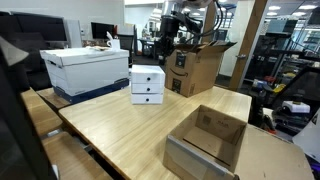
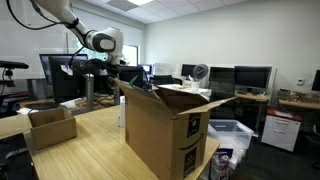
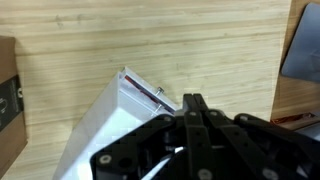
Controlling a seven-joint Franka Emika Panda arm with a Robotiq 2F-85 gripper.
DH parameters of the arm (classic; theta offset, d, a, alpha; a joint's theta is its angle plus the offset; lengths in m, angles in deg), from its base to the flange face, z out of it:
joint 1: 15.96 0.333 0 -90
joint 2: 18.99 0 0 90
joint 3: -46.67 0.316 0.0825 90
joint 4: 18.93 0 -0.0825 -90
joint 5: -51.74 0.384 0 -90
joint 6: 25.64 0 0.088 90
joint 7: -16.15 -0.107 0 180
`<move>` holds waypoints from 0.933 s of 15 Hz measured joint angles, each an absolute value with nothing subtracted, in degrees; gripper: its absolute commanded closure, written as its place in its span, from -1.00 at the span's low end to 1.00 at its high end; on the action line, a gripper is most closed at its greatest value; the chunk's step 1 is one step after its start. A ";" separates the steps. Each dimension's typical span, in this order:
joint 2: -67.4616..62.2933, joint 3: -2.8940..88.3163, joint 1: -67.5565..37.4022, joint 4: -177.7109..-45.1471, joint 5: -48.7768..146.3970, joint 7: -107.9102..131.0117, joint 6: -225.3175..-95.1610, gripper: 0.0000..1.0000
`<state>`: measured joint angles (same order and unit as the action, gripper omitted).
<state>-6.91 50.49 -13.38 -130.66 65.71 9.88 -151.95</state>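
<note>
A small white drawer unit (image 1: 147, 84) with three drawers stands on the wooden table (image 1: 120, 125). My gripper (image 1: 162, 46) hangs above its front edge, apart from it. In the wrist view the gripper (image 3: 193, 100) is shut, fingers pressed together with nothing between them. Below it lies the white top of the drawer unit (image 3: 105, 135), with a small metal knob (image 3: 160, 94) at its front edge. In an exterior view the arm (image 2: 100, 41) reaches down behind a tall cardboard box (image 2: 165, 125), which hides the drawer unit.
A large open cardboard box (image 1: 198, 66) stands to the right of the drawer unit. A low open cardboard box (image 1: 210, 140) sits at the table's near corner. A white and blue storage box (image 1: 85, 70) stands beside the drawers. Desks with monitors (image 2: 250, 77) line the room.
</note>
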 measured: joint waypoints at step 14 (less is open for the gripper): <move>1.88 49.63 -13.11 -127.82 66.48 9.37 -156.71 0.96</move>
